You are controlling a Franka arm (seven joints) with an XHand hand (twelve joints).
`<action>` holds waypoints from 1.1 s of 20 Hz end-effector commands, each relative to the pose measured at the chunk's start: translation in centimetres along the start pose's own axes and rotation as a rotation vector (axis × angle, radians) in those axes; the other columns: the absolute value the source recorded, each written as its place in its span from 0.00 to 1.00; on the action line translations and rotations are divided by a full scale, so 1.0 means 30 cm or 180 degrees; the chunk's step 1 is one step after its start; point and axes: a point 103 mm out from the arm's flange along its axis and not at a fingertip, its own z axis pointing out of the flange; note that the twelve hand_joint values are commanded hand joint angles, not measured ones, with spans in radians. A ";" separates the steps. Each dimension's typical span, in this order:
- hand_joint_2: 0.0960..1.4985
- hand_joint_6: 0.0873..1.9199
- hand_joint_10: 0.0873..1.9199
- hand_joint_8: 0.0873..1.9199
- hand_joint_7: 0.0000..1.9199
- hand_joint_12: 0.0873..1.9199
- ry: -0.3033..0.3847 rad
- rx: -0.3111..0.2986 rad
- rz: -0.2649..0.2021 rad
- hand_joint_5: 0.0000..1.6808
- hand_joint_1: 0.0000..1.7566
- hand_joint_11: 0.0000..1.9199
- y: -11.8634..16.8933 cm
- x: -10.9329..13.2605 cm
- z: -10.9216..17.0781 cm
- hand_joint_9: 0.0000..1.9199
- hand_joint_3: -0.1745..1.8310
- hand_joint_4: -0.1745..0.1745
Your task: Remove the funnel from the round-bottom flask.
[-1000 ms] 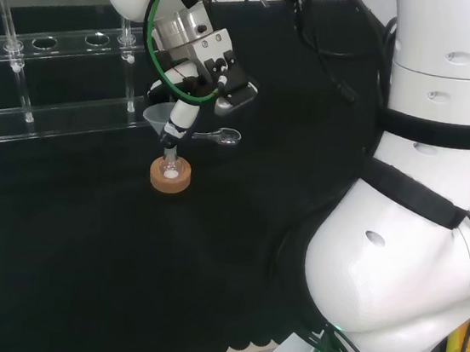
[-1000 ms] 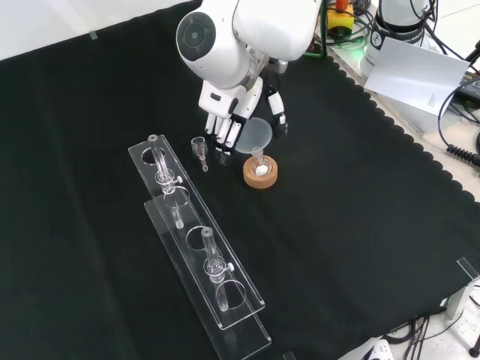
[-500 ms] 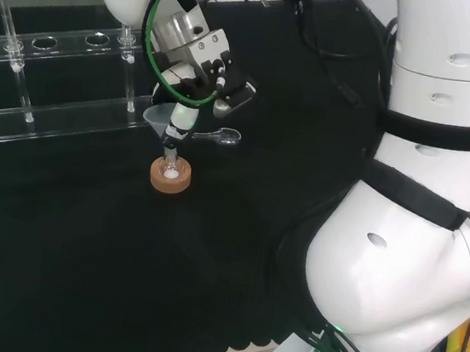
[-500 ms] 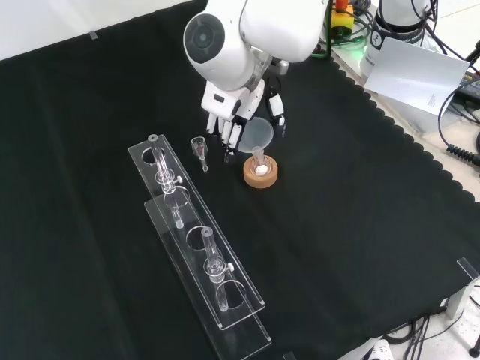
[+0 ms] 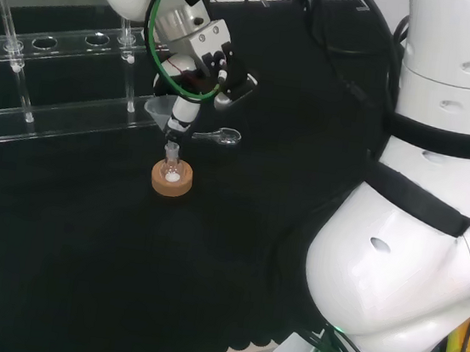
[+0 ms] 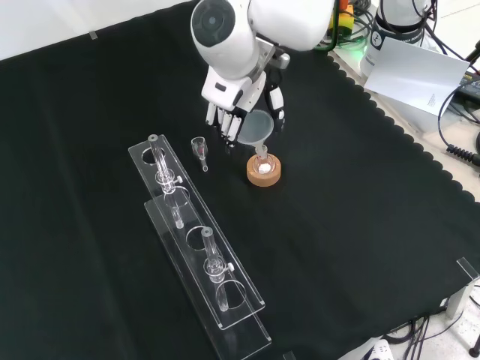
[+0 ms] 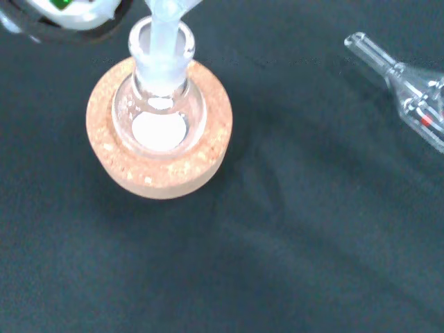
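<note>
Gripping the funnel [image 6: 256, 127] with curled robot hand [image 6: 238, 112] fingers, keeping its stem in the flask [image 7: 160, 114] neck, cork stand [image 6: 264, 169] sitting underneath.

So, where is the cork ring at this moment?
In the front view, the cork ring sits on the cloth just below the hand, right of the rack, under the flask.

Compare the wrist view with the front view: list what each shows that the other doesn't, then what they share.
Wrist view alone: a close-up of the white material at the bottom of the round-bottom flask, seen through the glass, and the funnel's stem entering the flask's neck.

Front view alone: the hand curled round the funnel, and a clear rack holding tubes, left of the flask.

Both: the flask on its cork ring, and a small glass piece lying on the black cloth nearby.
</note>
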 end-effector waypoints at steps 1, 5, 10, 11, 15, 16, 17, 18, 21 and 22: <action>0.44 0.30 0.16 0.28 0.37 0.60 -0.0037 -0.0100 0.0038 0.36 0.44 0.33 -0.040 -0.010 -0.064 0.53 0.30 0.50; 0.44 0.31 0.16 0.29 0.37 0.60 -0.0058 -0.0146 0.0073 0.36 0.44 0.33 -0.071 -0.015 -0.102 0.53 0.30 0.50; 0.44 0.31 0.16 0.29 0.37 0.60 -0.0078 -0.0243 0.0129 0.35 0.44 0.34 -0.120 -0.027 -0.160 0.53 0.30 0.49; 0.44 0.31 0.16 0.29 0.37 0.60 -0.0081 -0.0268 0.0143 0.35 0.44 0.34 -0.132 -0.029 -0.174 0.53 0.30 0.49; 0.44 0.32 0.16 0.29 0.37 0.60 -0.0099 -0.0380 0.0202 0.35 0.44 0.34 -0.180 -0.037 -0.227 0.53 0.30 0.49; 0.44 0.32 0.16 0.29 0.37 0.60 -0.0101 -0.0402 0.0219 0.35 0.44 0.34 -0.190 -0.039 -0.238 0.53 0.30 0.49; 0.44 0.32 0.16 0.29 0.37 0.60 -0.0102 -0.0424 0.0233 0.35 0.44 0.34 -0.199 -0.042 -0.248 0.53 0.30 0.49; 0.44 0.32 0.16 0.29 0.37 0.60 -0.0103 -0.0441 0.0245 0.35 0.44 0.34 -0.207 -0.044 -0.258 0.53 0.30 0.49; 0.44 0.32 0.16 0.29 0.37 0.60 -0.0091 -0.0505 0.0290 0.35 0.44 0.34 -0.231 -0.054 -0.293 0.53 0.30 0.49; 0.44 0.32 0.16 0.29 0.37 0.60 -0.0089 -0.0528 0.0302 0.35 0.44 0.34 -0.237 -0.058 -0.303 0.53 0.30 0.49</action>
